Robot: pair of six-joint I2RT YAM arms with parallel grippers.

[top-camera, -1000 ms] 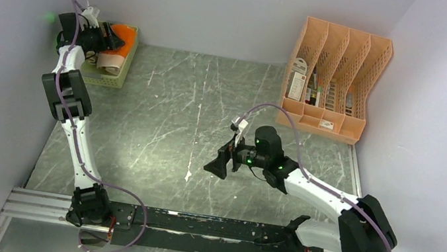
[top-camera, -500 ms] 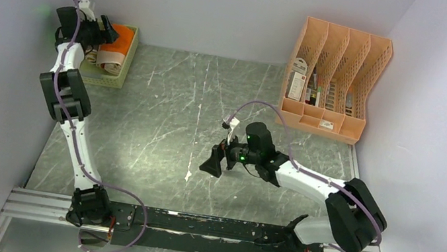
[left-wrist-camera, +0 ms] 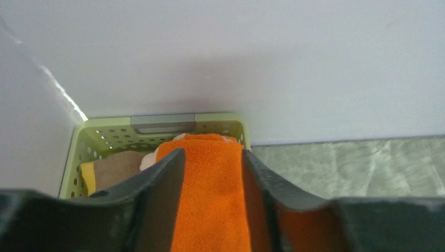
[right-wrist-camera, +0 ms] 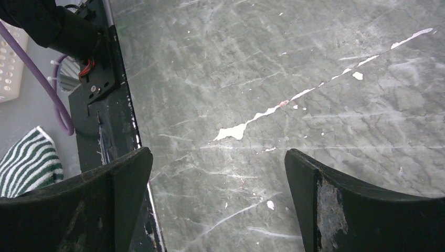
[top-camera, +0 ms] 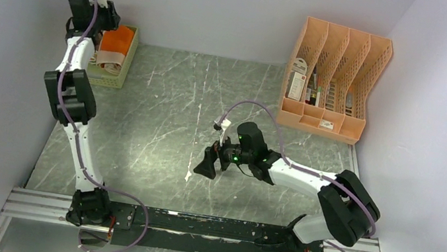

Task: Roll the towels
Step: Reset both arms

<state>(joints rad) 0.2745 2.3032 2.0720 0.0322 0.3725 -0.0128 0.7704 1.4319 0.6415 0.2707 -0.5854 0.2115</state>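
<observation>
The orange-bordered towel (left-wrist-camera: 210,199) lies rolled in the pale green basket (left-wrist-camera: 162,131) at the table's back left corner, also seen in the top view (top-camera: 117,40). My left gripper (left-wrist-camera: 212,153) hangs over the basket, both jaws clear of the orange towel. A yellow-tan towel (left-wrist-camera: 118,165) sits beside it on the left in the basket. My right gripper (right-wrist-camera: 218,153) hovers open over bare tabletop near the middle (top-camera: 205,163), far from the towels, with nothing between its fingers.
A peach file organiser (top-camera: 335,79) with small items stands at the back right. The walls close in behind and left of the basket (top-camera: 107,78). A green-and-white striped cloth (right-wrist-camera: 29,163) lies below the black base rail (right-wrist-camera: 99,79).
My left gripper rose from the basket toward the back wall, opened wide, then narrowed clear of the orange towel. My right gripper slid left over the table, still open.
</observation>
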